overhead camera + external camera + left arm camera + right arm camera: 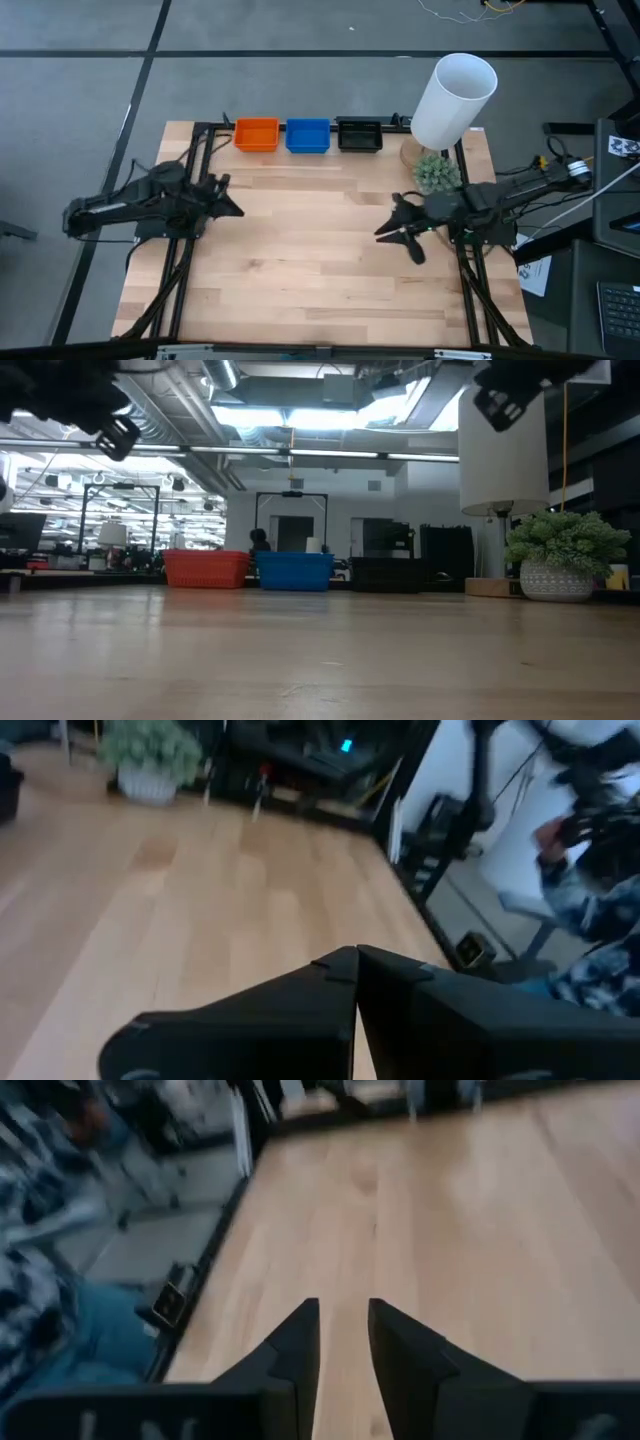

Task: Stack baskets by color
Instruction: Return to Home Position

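Along the table's far edge an orange basket [256,134], a blue one [308,135] and a black one [359,134] stand side by side on their bottoms. In the low view the orange [205,568], blue [294,570] and black [388,574] ones form the same row. I cannot tell how many lie nested in each. My left gripper [237,209] hovers shut over the table's left side, its tips [357,954] together. My right gripper [398,243] hovers open over the right side, with only bare wood showing between its fingers [343,1315].
A tall white cylinder [452,100] and a small green plant [437,172] in a pot stand at the far right corner, close to my right arm. Bare wooden tabletop [310,260] spreads between the two arms. A person [600,900] sits beyond the table's edge.
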